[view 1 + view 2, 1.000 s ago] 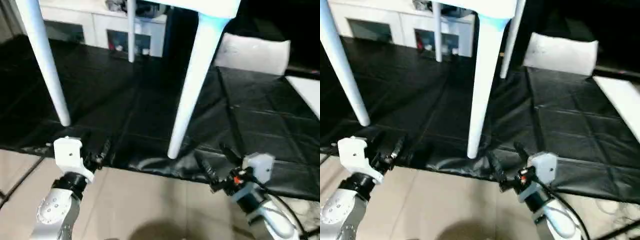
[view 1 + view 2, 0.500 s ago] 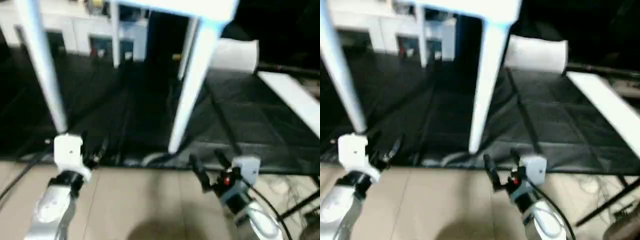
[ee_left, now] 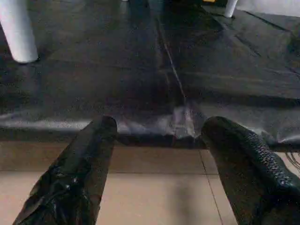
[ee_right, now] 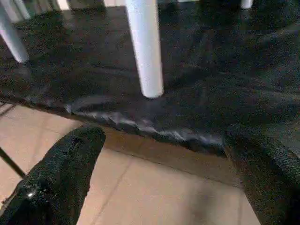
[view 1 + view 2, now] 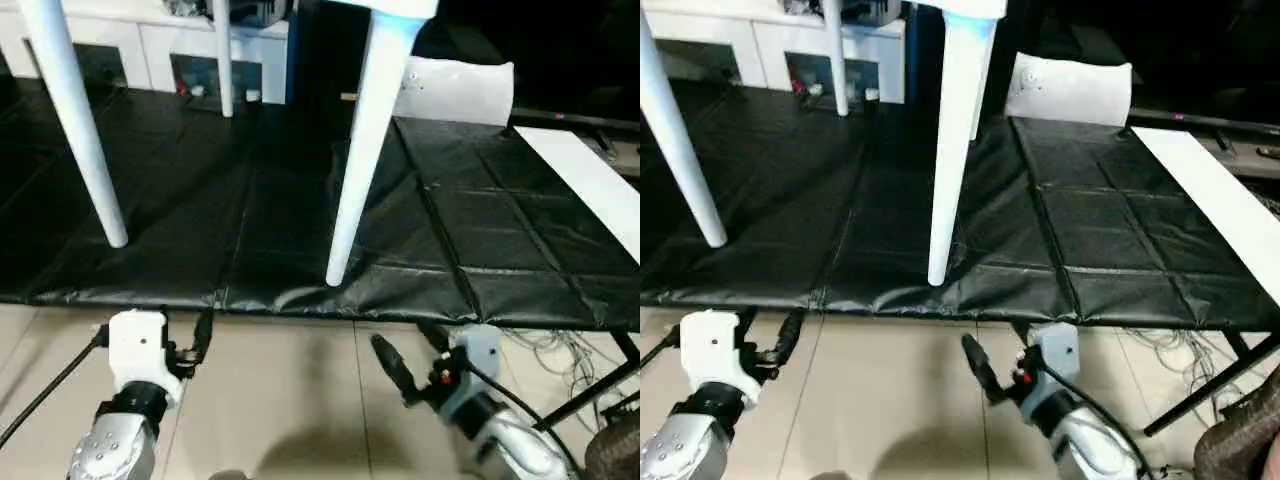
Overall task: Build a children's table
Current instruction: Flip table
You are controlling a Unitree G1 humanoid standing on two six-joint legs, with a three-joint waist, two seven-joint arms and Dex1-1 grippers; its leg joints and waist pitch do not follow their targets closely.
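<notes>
The children's table stands upright on a black mat [image 5: 250, 220]. Its tabletop corner [image 5: 402, 6] touches the top edge of the left eye view. The near right leg [image 5: 360, 150] and near left leg [image 5: 80, 130] rest on the mat, with a far leg [image 5: 222, 60] behind. My left gripper [image 5: 185, 330] hovers open over the tan floor, just short of the mat's front edge. My right gripper [image 5: 410, 350] is open too, in front of the near right leg [image 4: 145, 47]. Neither holds anything. The left wrist view has my left gripper [image 3: 159, 126] facing the mat edge.
A white cabinet [image 5: 150, 45] with dark compartments stands behind the table. A white pillow-like slab [image 5: 455, 90] lies at the back right. A white board [image 5: 590, 180] runs along the mat's right side. Cables [image 5: 540, 350] lie on the floor [image 5: 290, 400] at the right.
The camera has shifted and tilted. Both grippers now sit a little farther back from the mat's front edge, over the floor. Their openings look the same.
</notes>
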